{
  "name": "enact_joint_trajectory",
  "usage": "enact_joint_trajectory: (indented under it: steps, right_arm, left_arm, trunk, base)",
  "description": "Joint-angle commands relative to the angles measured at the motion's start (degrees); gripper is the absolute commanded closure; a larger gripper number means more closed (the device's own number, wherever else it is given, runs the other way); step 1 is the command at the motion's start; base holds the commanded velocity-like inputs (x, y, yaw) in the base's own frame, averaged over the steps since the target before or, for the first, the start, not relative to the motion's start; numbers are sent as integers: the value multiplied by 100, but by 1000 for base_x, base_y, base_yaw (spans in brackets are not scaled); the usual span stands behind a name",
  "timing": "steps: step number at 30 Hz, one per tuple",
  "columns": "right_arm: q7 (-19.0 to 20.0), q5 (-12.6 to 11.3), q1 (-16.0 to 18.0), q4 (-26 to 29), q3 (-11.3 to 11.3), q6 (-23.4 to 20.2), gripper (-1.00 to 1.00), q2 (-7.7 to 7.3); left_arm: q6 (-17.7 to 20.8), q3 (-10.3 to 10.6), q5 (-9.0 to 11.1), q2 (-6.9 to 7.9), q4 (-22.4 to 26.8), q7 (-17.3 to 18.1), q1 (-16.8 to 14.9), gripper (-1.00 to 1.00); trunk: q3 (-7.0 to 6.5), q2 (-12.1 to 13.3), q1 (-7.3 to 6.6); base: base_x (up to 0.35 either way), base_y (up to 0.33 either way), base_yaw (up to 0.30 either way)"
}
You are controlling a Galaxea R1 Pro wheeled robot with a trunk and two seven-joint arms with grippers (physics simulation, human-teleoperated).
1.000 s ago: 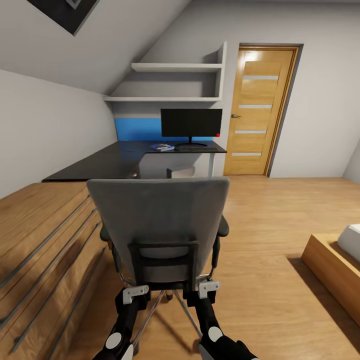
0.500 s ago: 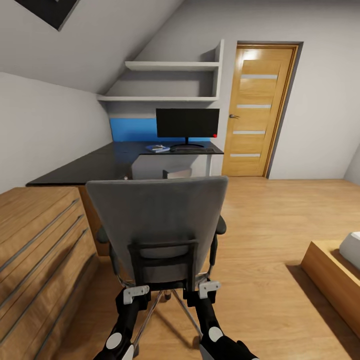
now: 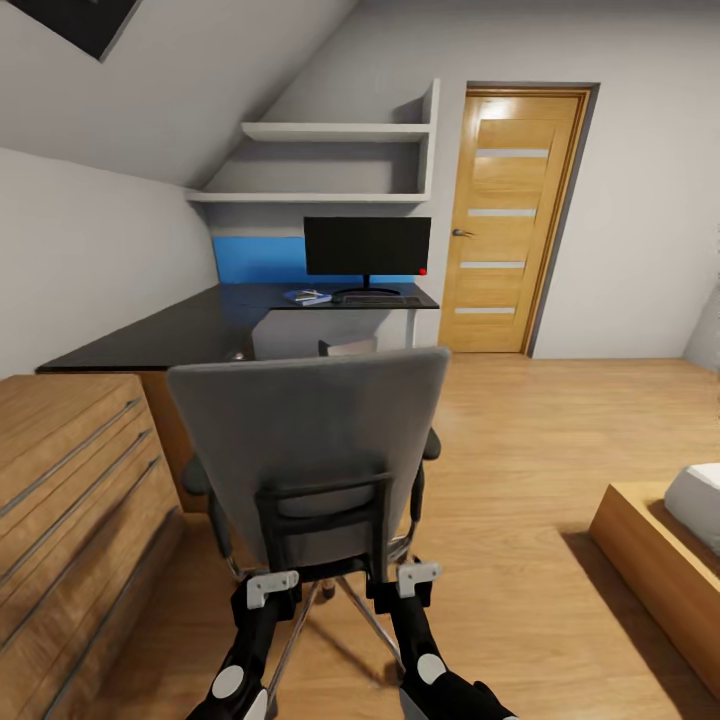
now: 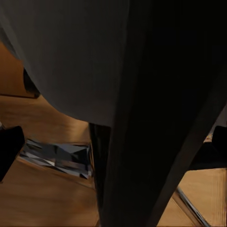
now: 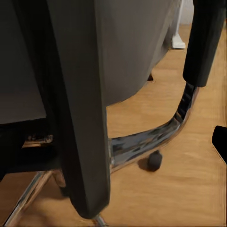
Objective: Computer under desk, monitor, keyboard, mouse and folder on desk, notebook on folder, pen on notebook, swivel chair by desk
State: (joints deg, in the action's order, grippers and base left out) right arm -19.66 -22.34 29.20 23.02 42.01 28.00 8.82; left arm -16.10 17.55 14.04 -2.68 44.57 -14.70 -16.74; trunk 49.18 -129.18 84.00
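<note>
Head view, swivel chair: straight ahead of me, grey back turned toward me, standing on the wood floor short of the table.
Left claw: pressed against the chair's black back frame low down; I cannot tell how wide it gapes or whether it grips.
Right claw: at the frame's other lower corner; its opening I cannot tell either.
Monitor: upright on the table beyond the chair.
Keyboard: flat, just before the monitor's stand.
Folder: blue, beside the keyboard, small items on top too far off to make out.
Door: oak, beyond the table's end.
Cabinet: light wood, alongside the chair.
</note>
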Motion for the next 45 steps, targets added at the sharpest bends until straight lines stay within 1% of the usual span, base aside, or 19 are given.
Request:
enact_joint_trajectory:
  steps: [1,11,17,22,32,45]
  right_arm:
    - [-42,-43,7,-4,44,22,-100,-3]
    - [-38,-34,7,-181,52,30,-100,5]
    - [-37,-34,7,-191,53,30,-100,6]
    - [-37,-32,7,-193,53,31,-100,6]
    - [-37,-29,7,-193,52,31,-100,6]
    - [-37,-28,7,-193,53,31,-100,6]
  left_arm:
    - [-25,30,45,4,-1,-33,-5,-100]
    - [-25,30,43,4,-1,-33,-5,-100]
    - [-25,30,45,4,-1,-33,-5,-100]
    - [-25,30,46,4,-1,-33,-5,-100]
    - [-25,30,46,4,-1,-33,-5,-100]
    - [-25,30,46,4,-1,-33,-5,-100]
  trunk:
    - [5,-2,-1]
    - [5,-2,-1]
    - [5,-2,-1]
    - [5,-2,-1]
    - [5,-2,-1]
    - [5,-2,-1]
  base:
    - [0,-288,0]
    - [0,-286,0]
    - [0,-105,0]
    - [0,33,0]
    - [0,150,0]
    - [0,25,0]
